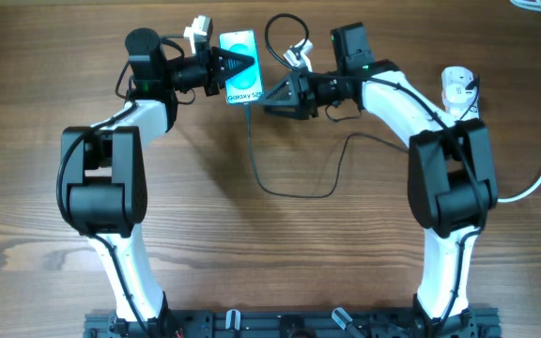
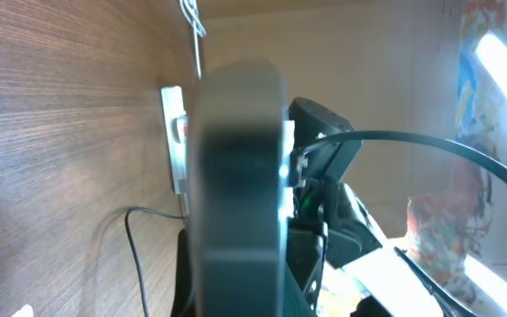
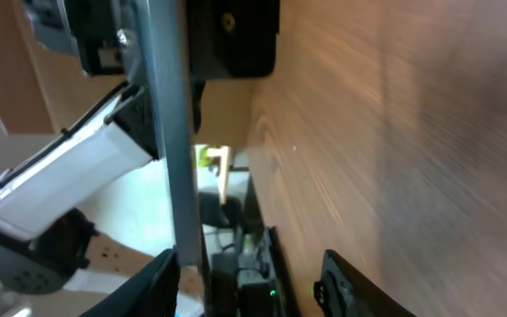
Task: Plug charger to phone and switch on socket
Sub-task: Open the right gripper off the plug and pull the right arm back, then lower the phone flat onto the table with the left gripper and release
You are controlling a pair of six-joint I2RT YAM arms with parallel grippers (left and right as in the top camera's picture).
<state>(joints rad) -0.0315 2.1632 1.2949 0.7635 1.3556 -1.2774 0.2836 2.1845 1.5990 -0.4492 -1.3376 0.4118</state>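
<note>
Toward the back of the surface, left jaws are clamped on the phone, turquoise screen up. Right jaws stand apart just beside its lower end, where the charger seems plugged in, though it's hard to see. Socket sits far right.

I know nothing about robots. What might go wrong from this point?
The charger loops slack on the table under the right arm; reaching back to the socket near its elbow, that arm might snag the cable and tug it off the phone. The left jaws pinch the phone; releasing it carelessly might shift it and strain the plug.
</note>
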